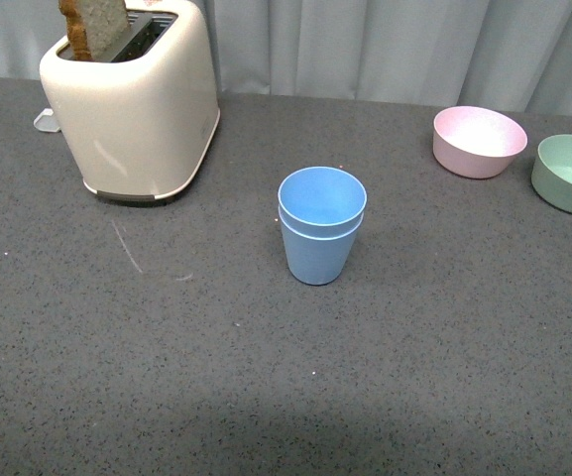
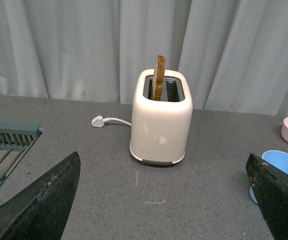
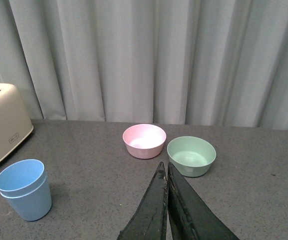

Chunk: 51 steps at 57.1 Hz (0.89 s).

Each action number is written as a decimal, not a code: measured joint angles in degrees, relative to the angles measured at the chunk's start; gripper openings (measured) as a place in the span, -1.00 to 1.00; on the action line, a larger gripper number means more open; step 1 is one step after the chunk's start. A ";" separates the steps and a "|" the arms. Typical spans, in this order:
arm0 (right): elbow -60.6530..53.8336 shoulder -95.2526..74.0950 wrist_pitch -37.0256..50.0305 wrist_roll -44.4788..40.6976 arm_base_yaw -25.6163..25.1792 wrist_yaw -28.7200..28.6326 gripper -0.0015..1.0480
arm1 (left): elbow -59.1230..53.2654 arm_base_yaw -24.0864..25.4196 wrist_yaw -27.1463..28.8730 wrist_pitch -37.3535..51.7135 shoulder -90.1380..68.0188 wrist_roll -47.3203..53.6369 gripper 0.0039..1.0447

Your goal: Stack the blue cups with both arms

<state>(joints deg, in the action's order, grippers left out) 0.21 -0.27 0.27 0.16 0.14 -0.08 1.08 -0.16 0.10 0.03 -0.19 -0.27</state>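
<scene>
**Blue cups nested at mid-table, both arms drawn back**

While neither arm is seen in the front view, the scene is laid out plainly from left to right. At the far left a cream toaster (image 1: 132,104) is stood near the curtain, with a slice of bread (image 1: 94,27) held upright in its slot. At the middle of the grey table (image 1: 167,377) the blue cups (image 1: 321,225) are found, one seated inside the other, so that two rims are shown close together and a single upright stack is formed. Further right a pink bowl (image 1: 479,141) is placed, and just beside it, at the right edge, a green bowl (image 1: 570,174); both are kept well apart from the stack.

From the left wrist view the left gripper (image 2: 163,200) is shown spread wide, its two dark fingers at opposite edges of the picture and nothing held between them. From the right wrist view the right gripper (image 3: 167,200) is shown pressed closed, its fingers touching and nothing caught between them; the stack is seen well off to one side of it.

The stacking step is judged to be done, since nothing is gripped and the cups are already nested. Little more is judged to be called for than both arms being kept clear of the stack, so that it is not knocked over
</scene>
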 joint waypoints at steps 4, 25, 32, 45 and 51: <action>0.00 0.00 -0.15 0.00 0.00 0.00 -0.98 | 0.00 0.00 0.00 0.00 -0.02 0.00 0.88; 0.00 0.04 -0.17 -0.07 0.00 -0.02 -0.05 | 0.00 0.00 0.00 0.00 -0.02 0.00 0.88; 0.00 0.04 -0.17 -0.07 0.00 -0.02 0.39 | 0.00 0.00 0.00 0.00 -0.02 -0.02 0.88; 0.00 0.04 -0.17 -0.02 0.00 0.00 0.81 | 0.00 0.00 0.00 0.00 -0.02 0.00 0.88; 0.00 0.04 -0.17 -0.04 0.00 0.00 0.81 | 0.00 0.00 0.00 0.00 -0.02 -0.02 0.88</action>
<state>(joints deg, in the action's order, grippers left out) 0.21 -0.23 0.10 0.12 0.14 -0.08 1.08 -0.16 0.10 0.03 -0.21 -0.30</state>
